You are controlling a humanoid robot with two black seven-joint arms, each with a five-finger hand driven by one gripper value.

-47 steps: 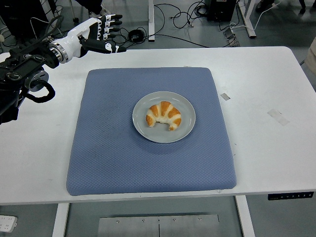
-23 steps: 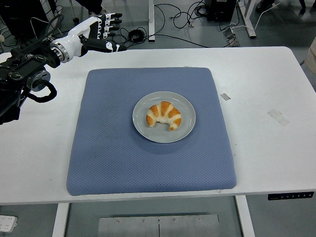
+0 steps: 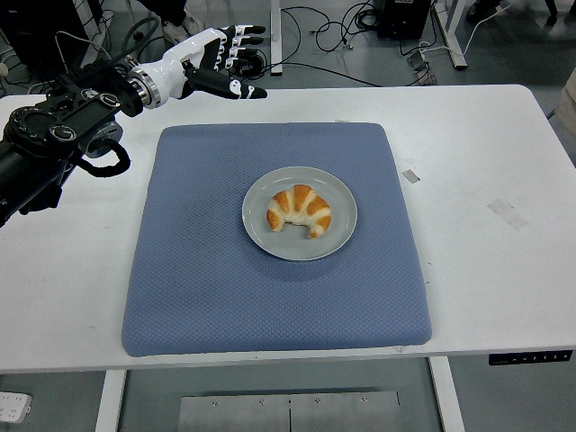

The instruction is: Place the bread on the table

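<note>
While the left hand (image 3: 219,60) hovers empty with fingers outstretched, the croissant (image 3: 299,210) looks light, flaky and crushable, best pinched gently across its thick middle.

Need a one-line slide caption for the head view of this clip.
Left hand open above the table's far left edge, short of the croissant on a grey plate centred on the blue mat.

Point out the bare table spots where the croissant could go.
Right of the blue mat, the white table is bare apart from two tape bits. Left strip is free below the left hand. Mat's centre holds the plate with croissant.
</note>
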